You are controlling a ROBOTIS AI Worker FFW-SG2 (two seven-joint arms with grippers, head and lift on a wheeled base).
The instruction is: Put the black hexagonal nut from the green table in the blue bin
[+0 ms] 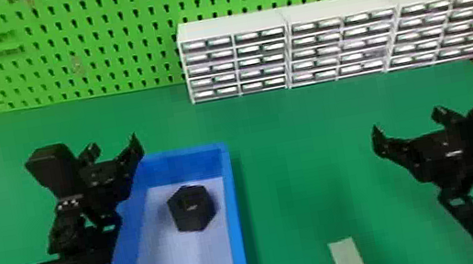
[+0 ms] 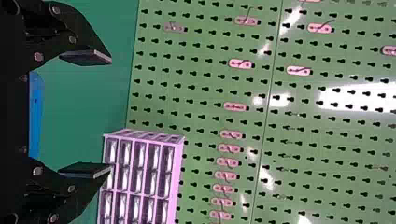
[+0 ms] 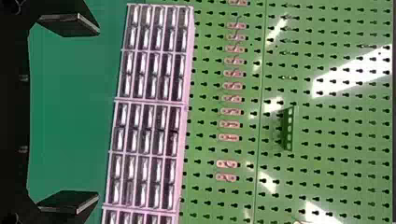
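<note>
The nut (image 1: 191,208) lay in the bin (image 1: 235,218), as asked; probably therefore the left tool (image 2: 111,114) and right tool (image 3: 98,114) were spread and empty.

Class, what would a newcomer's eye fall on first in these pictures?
Probably the bright blue bin, left of centre on the green table, with the black hexagonal nut lying inside on its pale floor. Next, perhaps, the white drawer cabinets standing in a row against the green pegboard at the back.
</note>
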